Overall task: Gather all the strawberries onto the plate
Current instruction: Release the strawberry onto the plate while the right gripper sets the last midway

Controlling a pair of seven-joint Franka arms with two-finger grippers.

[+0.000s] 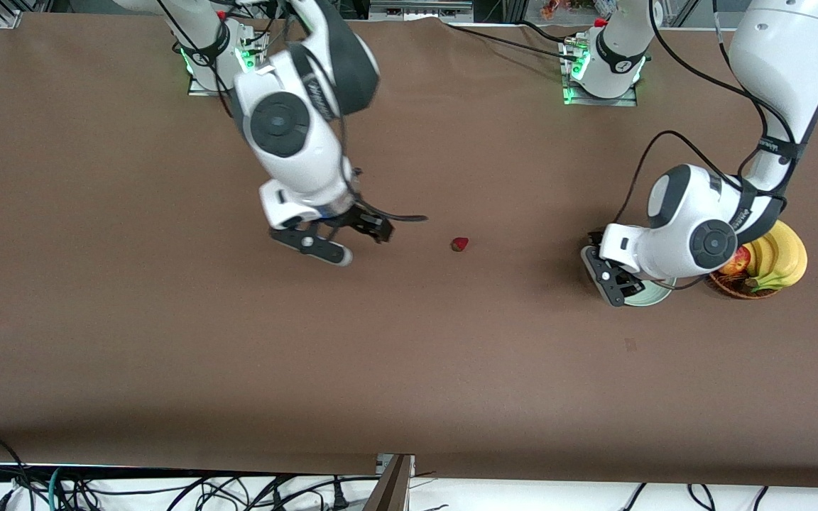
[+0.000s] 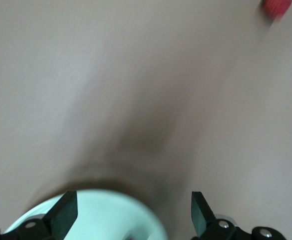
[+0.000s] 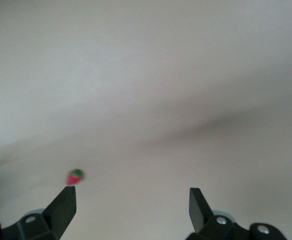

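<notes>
a smooth brown tabletop (image 1: 167,341) carries one small red strawberry (image 1: 459,244) with a green top, lying alone on the cloth between the two arms. the right pincer (image 1: 341,243) hangs over bare cloth, fingers apart and empty. the left pincer (image 1: 611,280), also spread and empty, hovers over the pale mint, glossy round plate (image 1: 654,294), which the arm mostly hides. beside it, a brown wicker basket (image 1: 735,289) holds yellow bananas (image 1: 782,259) and a red apple (image 1: 735,261), partly covered
</notes>
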